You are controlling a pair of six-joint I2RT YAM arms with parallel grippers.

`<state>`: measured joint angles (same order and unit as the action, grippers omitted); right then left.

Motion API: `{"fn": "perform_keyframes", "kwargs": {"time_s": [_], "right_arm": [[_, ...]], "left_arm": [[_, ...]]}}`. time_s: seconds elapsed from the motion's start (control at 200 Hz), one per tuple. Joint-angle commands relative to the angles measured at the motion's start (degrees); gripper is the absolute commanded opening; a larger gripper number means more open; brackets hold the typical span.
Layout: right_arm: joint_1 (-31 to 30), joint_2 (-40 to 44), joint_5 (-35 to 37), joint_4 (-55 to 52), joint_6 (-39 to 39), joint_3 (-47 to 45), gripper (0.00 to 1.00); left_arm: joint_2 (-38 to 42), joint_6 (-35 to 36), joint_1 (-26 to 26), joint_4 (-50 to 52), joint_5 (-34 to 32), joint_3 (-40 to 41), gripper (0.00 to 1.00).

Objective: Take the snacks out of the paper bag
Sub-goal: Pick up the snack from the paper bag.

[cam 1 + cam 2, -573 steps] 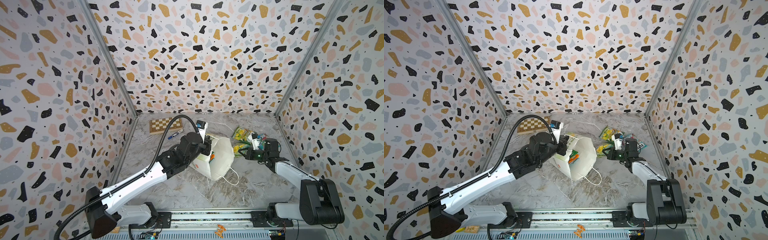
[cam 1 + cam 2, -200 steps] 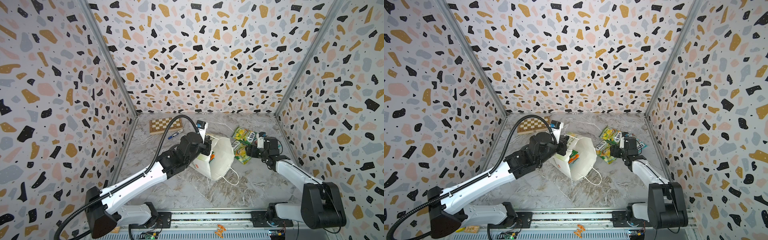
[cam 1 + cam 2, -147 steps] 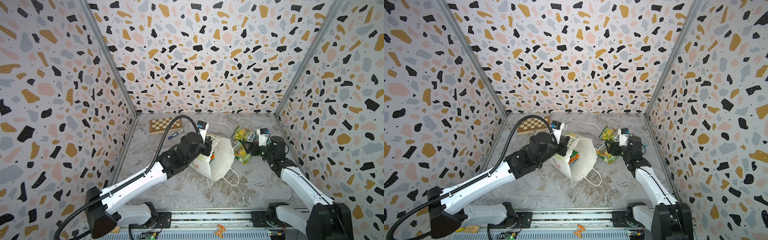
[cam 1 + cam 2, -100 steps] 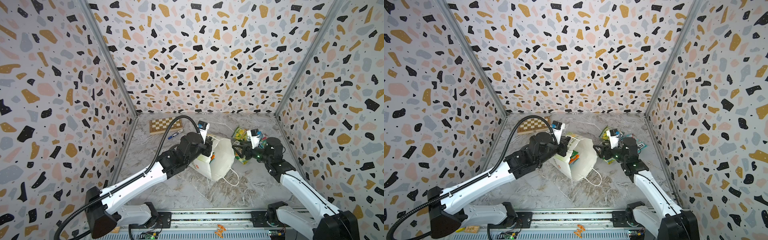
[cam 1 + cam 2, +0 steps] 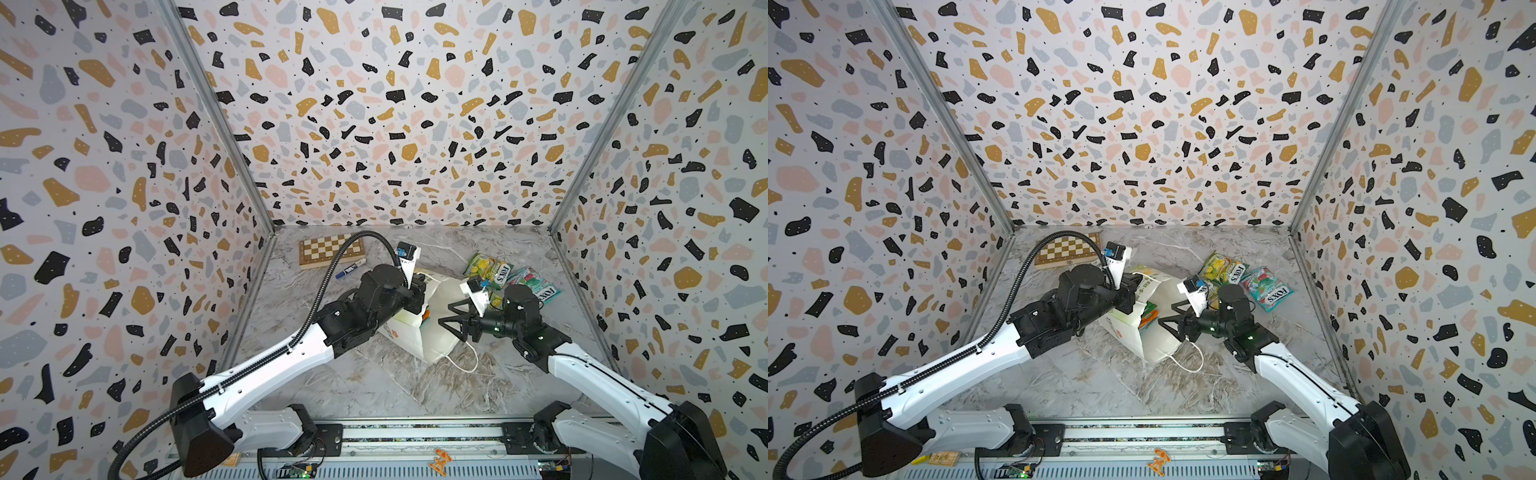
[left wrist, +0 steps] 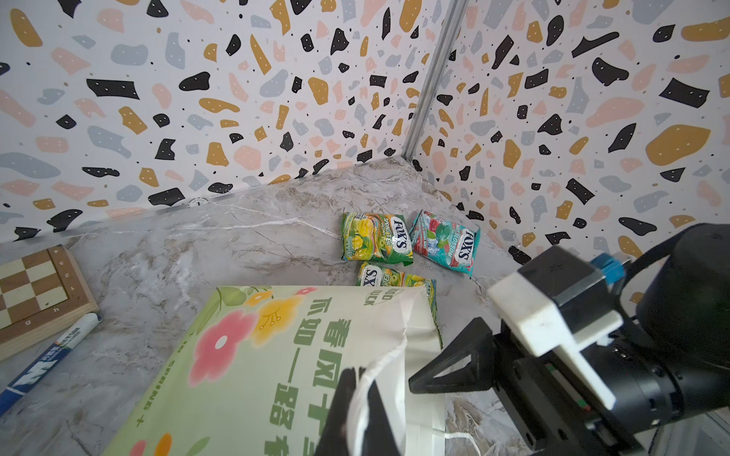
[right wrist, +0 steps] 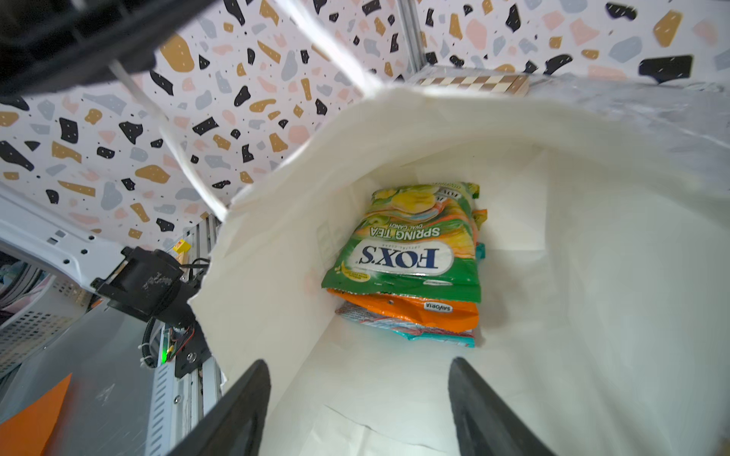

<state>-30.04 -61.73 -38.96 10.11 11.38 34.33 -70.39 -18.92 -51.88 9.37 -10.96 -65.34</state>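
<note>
Three loose packets (image 6: 375, 237) already lie by the far right corner; three stacked packets (image 7: 407, 252) wait deep in the paper bag (image 5: 436, 332), tipped on the marbled table (image 5: 374, 386). The left gripper (image 6: 355, 395) pinches its top edge; the right gripper (image 7: 359, 379) hovers spread at the mouth. Next, I'd reckon: reach in, close on the green one. Speckled walls (image 5: 395, 124) all round; chessboard (image 5: 330, 249) far left.

White shells and black joints, left arm (image 5: 270, 365) with a fat black ribbed cable (image 5: 363, 233), right arm (image 5: 602, 378) with a tiny green light (image 5: 497, 329), white camera box (image 6: 553, 312) with blue plug (image 6: 608, 269) on each wrist, right gripper (image 5: 443, 314) with black triangle fingers (image 6: 486, 355)
</note>
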Motion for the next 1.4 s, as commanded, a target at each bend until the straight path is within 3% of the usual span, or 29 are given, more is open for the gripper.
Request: {"fn": "perform_keyframes", "kwargs": {"time_s": [0.0,0.385,1.006,1.392], "right_arm": [[-2.4,-2.0,1.6,-1.4,-2.7,0.7,0.73],[-6.8,-11.3,9.3,-1.3,-1.6,3.4,0.69],[-8.2,-20.8,11.2,18.2,27.4,3.9,0.56],[-8.7,-23.8,15.4,18.7,33.4,6.4,0.52]], "left_arm": [[1.5,0.6,-0.3,-3.4,0.7,-1.5,0.00],[2.3,0.3,-0.3,-3.8,1.3,-0.6,0.00],[1.7,0.9,-0.3,-3.9,3.0,-0.5,0.00],[1.6,1.2,-0.3,-3.7,3.0,-0.8,0.00]]}}
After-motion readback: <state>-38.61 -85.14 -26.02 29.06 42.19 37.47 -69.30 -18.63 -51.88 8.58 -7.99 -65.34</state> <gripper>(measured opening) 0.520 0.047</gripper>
